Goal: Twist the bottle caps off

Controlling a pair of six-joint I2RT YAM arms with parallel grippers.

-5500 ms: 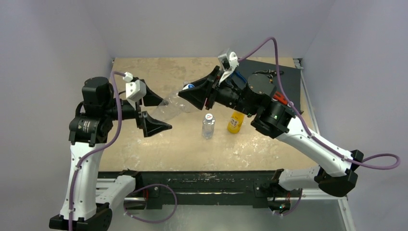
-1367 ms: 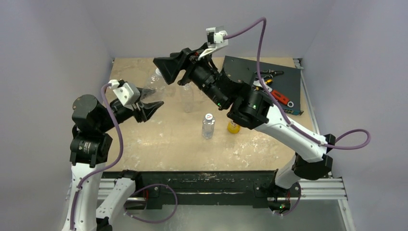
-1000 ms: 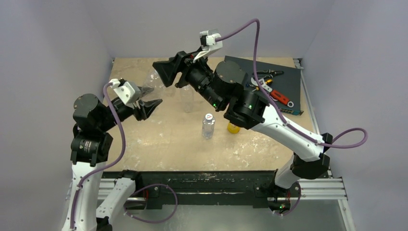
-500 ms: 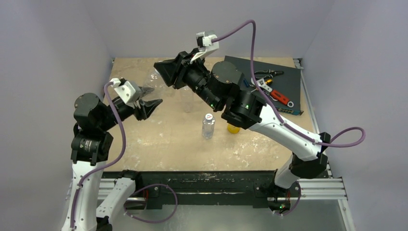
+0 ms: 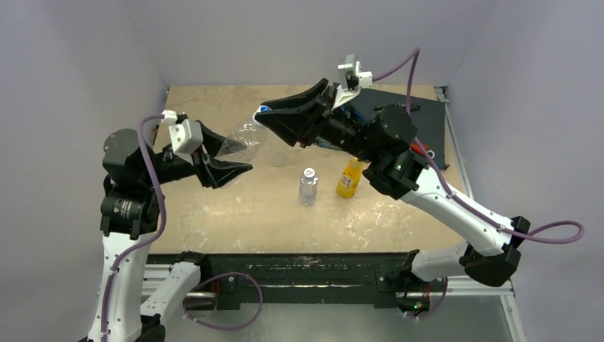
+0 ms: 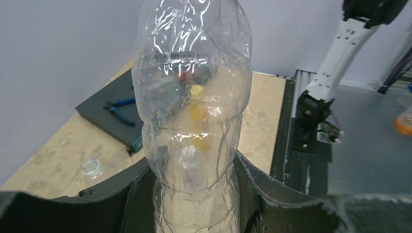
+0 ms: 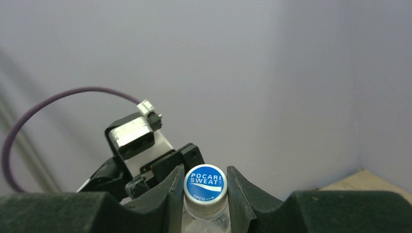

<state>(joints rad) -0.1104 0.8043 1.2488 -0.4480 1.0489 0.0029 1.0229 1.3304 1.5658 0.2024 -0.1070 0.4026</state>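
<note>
The left gripper (image 5: 235, 153) clamped the clear bottle (image 6: 193, 121), the right gripper (image 7: 205, 195) pinched its blue-topped cap (image 7: 205, 183), still on; the small bottle (image 5: 308, 188) and orange bottle (image 5: 348, 179) stood capped.

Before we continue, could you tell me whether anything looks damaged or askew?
The clear bottle in the left hand looks crumpled, its wall pinched in at the grip. It hangs tilted above the table, the right hand closed on its blue cap.
</note>
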